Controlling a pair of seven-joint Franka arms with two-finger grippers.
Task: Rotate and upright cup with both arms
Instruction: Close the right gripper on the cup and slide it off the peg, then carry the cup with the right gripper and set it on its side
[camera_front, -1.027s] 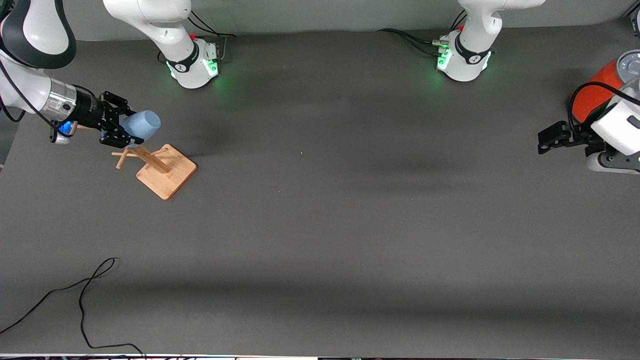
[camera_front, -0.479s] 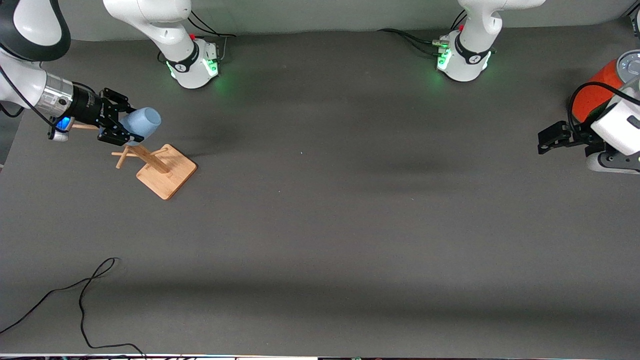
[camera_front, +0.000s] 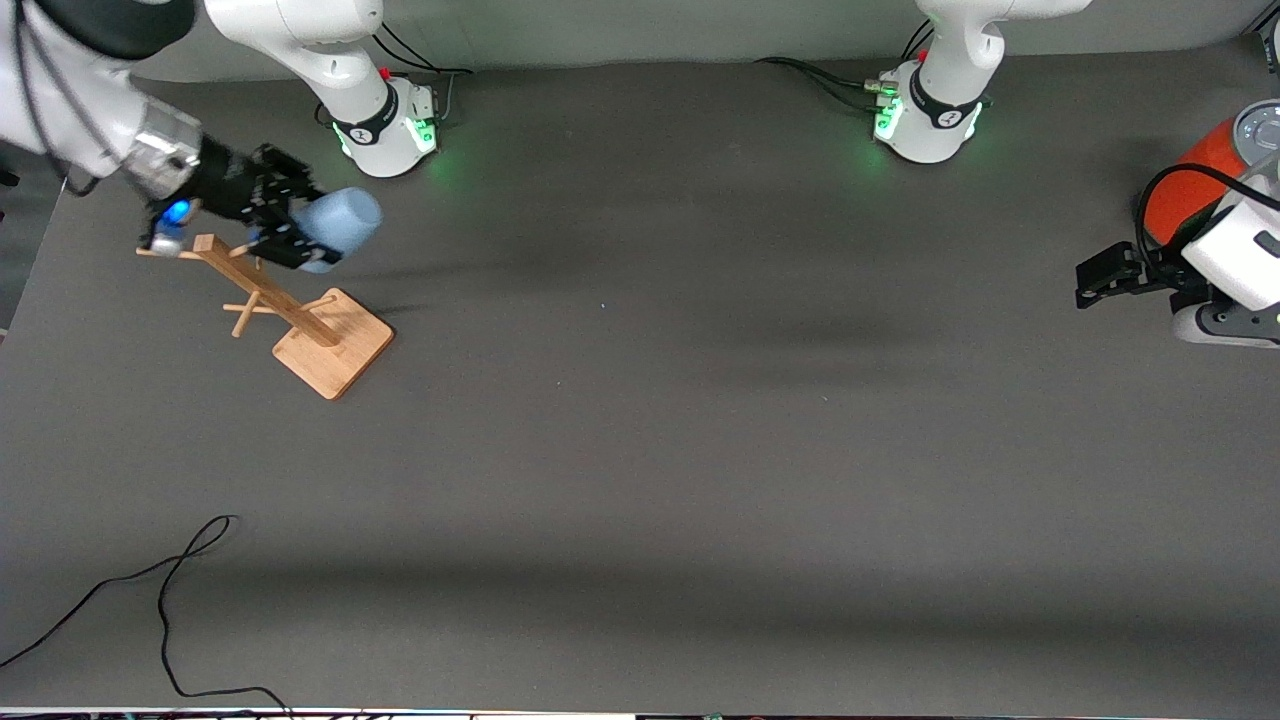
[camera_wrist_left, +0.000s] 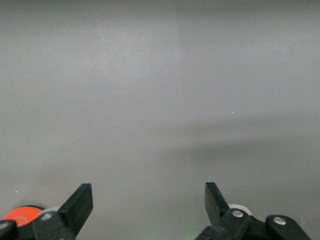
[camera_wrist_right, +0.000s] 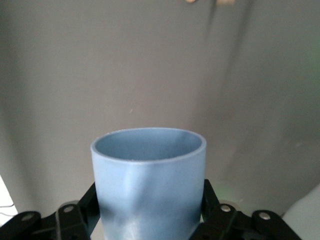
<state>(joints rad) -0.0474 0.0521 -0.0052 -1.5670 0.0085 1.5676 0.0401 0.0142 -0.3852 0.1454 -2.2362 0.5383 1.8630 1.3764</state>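
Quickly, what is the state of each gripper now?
Left gripper: open, holding nothing, waiting at its end of the table.
Right gripper: shut on the cup, above the wooden rack.

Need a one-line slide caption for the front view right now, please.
Right gripper holds the blue cup sideways above the wooden rack; left gripper waits open beside the orange cylinder.

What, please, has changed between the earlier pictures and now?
The right hand, shut on the cup, lifted it off the wooden rack and carried it up toward the table's middle. The rack and the open, waiting left hand stayed put.
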